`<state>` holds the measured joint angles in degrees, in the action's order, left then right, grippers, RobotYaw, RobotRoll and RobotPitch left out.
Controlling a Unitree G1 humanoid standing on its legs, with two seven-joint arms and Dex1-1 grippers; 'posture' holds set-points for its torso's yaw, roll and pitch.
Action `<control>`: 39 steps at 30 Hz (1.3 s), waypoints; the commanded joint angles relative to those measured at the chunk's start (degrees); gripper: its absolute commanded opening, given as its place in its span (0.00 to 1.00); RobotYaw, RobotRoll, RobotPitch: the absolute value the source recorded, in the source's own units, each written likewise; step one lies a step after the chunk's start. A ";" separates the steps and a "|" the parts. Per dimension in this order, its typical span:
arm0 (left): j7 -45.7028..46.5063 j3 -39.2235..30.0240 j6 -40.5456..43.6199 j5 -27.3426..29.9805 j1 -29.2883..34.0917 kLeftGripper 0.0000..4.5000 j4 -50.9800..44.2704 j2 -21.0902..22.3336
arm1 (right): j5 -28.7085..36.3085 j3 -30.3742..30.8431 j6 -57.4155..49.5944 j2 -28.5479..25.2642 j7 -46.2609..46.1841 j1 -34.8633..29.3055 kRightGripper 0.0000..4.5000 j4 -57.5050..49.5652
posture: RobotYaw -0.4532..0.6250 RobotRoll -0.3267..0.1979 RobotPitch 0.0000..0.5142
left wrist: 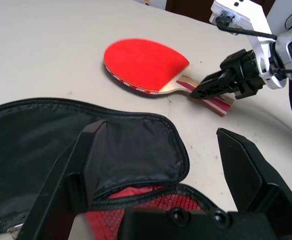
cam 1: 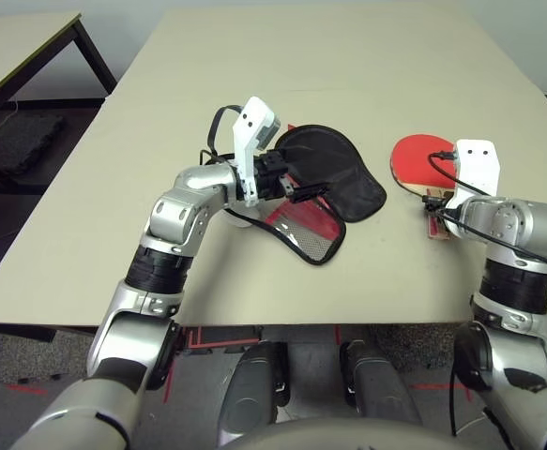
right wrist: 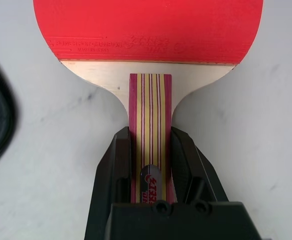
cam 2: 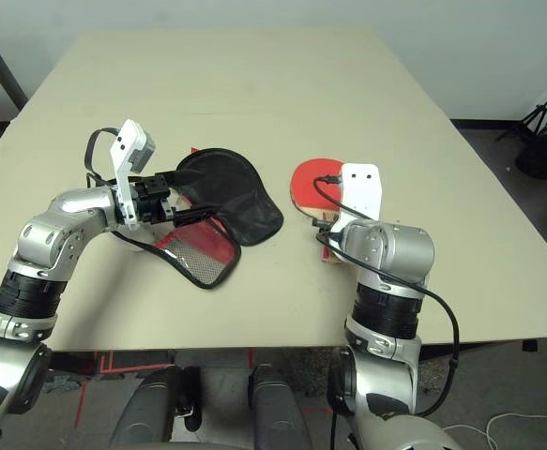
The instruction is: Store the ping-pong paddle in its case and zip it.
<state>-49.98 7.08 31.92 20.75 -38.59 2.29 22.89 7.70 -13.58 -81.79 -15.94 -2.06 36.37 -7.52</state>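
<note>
The ping-pong paddle (cam 1: 421,159) lies flat on the table to my right, red face away from me and striped wooden handle (right wrist: 151,115) toward me. My right gripper (right wrist: 151,132) is shut on that handle, one finger on each side. The case (cam 1: 334,183) lies open at the table's middle, its black lining (left wrist: 60,140) turned up and a red meshed part (cam 1: 301,225) nearer me. My left gripper (left wrist: 161,130) hovers open over the case. One finger (left wrist: 85,150) stands against the black flap, the other (left wrist: 246,165) over bare table.
The beige table (cam 1: 301,75) stretches wide beyond both objects. A second table (cam 1: 29,47) stands at the back left, with a black box (cam 1: 20,141) on the floor under it. A tripod (cam 2: 545,122) stands off the right side.
</note>
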 commanded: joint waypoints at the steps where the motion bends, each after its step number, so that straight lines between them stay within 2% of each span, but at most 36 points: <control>1: 0.64 -0.83 0.70 0.64 0.22 1.00 -1.25 -0.15 | 0.62 4.09 4.33 -1.47 3.41 3.40 0.25 1.33 | 0.39 0.62 0.23; 12: 3.93 -4.76 3.68 2.05 0.12 1.00 -4.28 2.09 | 3.96 13.45 6.37 -3.61 15.42 12.96 0.25 10.95 | 0.41 0.62 0.21; 16: 5.45 -7.08 5.02 2.57 0.89 1.00 -5.81 4.24 | 4.50 16.85 6.43 -2.76 18.44 14.43 0.25 13.00 | 0.43 0.62 0.20; 17: 5.71 -7.52 5.36 2.76 1.04 1.00 -6.14 4.64 | 4.48 17.52 6.40 -2.18 18.67 14.34 0.25 13.12 | 0.46 0.62 0.20; 22: 6.87 -9.64 6.23 3.12 1.78 1.00 -7.31 6.44 | 3.44 20.70 9.04 0.58 19.69 15.68 0.25 17.37 | 0.50 0.62 0.20; 34: 9.23 -11.81 8.21 4.16 4.66 1.00 -11.04 7.97 | 0.57 24.34 18.35 4.22 22.44 21.57 0.25 33.32 | 0.56 0.62 0.20; 39: 10.15 -12.57 8.78 4.70 5.49 1.00 -12.12 8.62 | -0.83 24.08 21.11 4.63 22.91 22.76 0.25 37.67 | 0.57 0.62 0.21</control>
<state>-40.17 -4.77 40.01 24.85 -34.16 -8.62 30.77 7.78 10.35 -62.29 -11.52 20.71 57.83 29.35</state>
